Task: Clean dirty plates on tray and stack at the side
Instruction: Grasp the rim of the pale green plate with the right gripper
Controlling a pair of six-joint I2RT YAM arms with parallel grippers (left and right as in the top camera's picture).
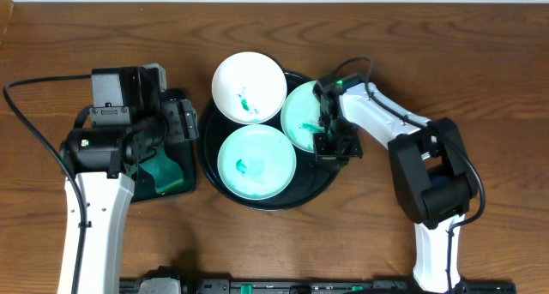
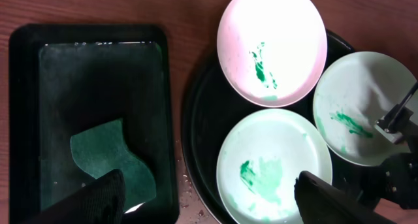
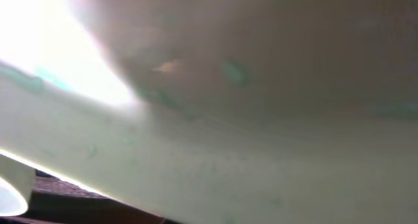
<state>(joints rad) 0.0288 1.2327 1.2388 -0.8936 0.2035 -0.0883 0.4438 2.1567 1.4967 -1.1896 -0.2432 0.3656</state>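
The round black tray (image 1: 319, 184) holds three plates, each smeared with teal. A white plate (image 1: 249, 87) lies at the back, one mint-green plate (image 1: 256, 161) at the front and another mint-green plate (image 1: 300, 116) on the right. My right gripper (image 1: 328, 128) is shut on the right plate's rim. That plate (image 3: 228, 152) fills the right wrist view, hiding the fingers. My left gripper (image 2: 212, 204) hangs open and holds nothing. It spans the gap between the sponge tray and the front plate (image 2: 274, 165).
A small rectangular black tray (image 2: 26, 119) of water sits left of the round tray, with a green sponge (image 2: 108, 155) lying in it. Bare wooden table (image 1: 429, 54) surrounds both trays. Cables run along the left side.
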